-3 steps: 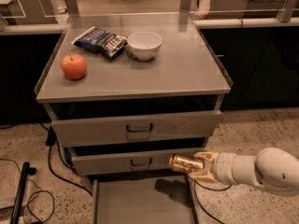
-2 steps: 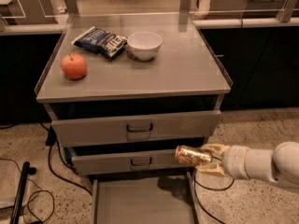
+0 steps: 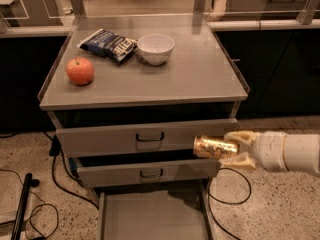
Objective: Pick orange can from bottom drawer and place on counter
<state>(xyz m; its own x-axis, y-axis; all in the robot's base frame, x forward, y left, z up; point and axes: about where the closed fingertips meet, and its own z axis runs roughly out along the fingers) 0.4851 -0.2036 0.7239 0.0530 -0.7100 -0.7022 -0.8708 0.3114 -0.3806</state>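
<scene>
My gripper comes in from the right and is shut on the orange can, a shiny orange-gold can held on its side. The can hangs in the air in front of the upper drawers' right end, well above the bottom drawer. That drawer is pulled out at the bottom of the view and its grey floor shows nothing on it. The counter lies above and behind the can.
On the counter sit an orange-red apple at the left, a dark blue snack bag and a white bowl at the back. Two upper drawers with pull handles stand slightly open. Cables lie on the floor at left.
My gripper has lifted the can higher and a little to the right, from the level of the middle drawer up to the gap between the two upper drawers.
</scene>
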